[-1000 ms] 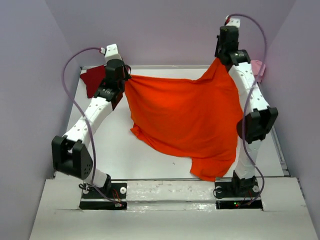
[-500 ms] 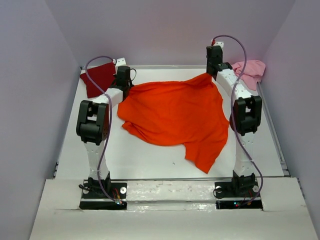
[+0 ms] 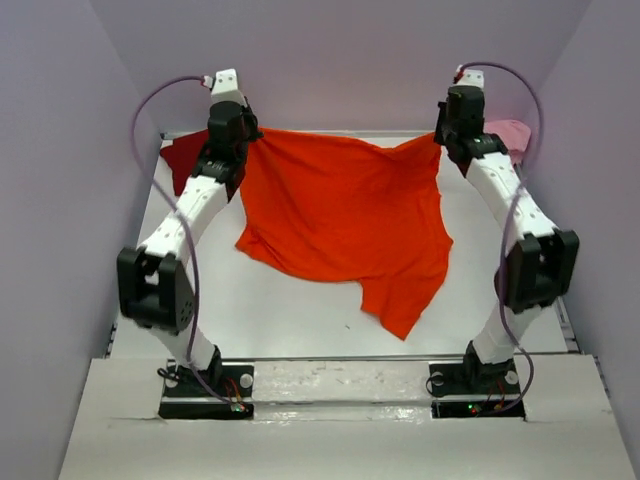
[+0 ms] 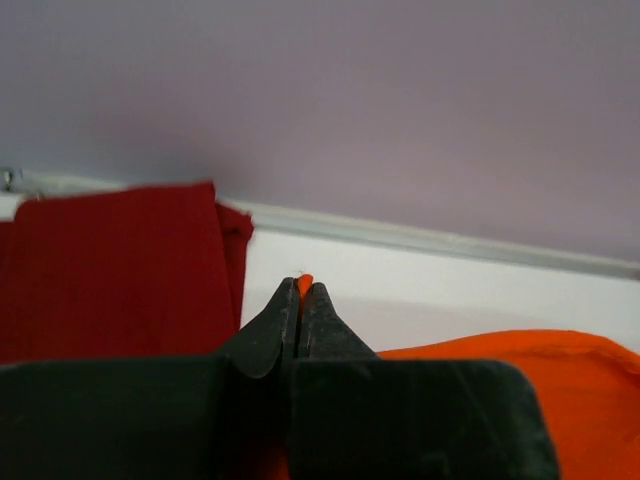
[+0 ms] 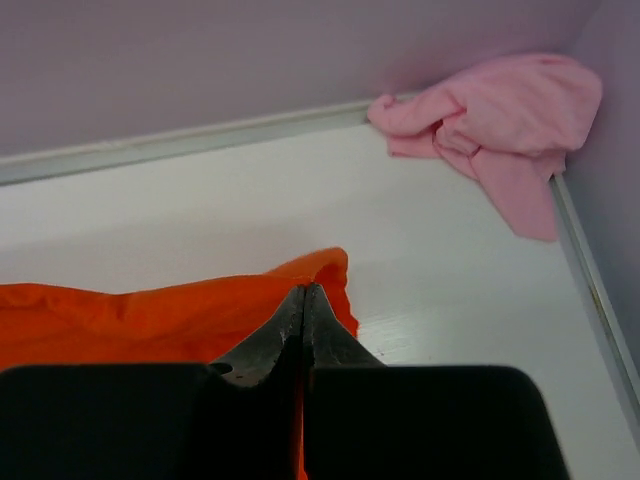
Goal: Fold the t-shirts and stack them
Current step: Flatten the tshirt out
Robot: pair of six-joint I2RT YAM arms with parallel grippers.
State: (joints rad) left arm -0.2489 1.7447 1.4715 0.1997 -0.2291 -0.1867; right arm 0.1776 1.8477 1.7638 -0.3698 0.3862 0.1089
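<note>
White table (image 3: 262, 302), rumpled orange t-shirt (image 3: 340, 210)

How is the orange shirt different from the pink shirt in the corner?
The orange shirt is stretched out wide; the pink shirt is scrunched up in a heap. The orange shirt is pinched along its far edge by the left hand and the right hand; nothing touches the pink shirt. The orange shirt is bright, the pink shirt pale. Both are soft, plain-coloured cloth.
</note>
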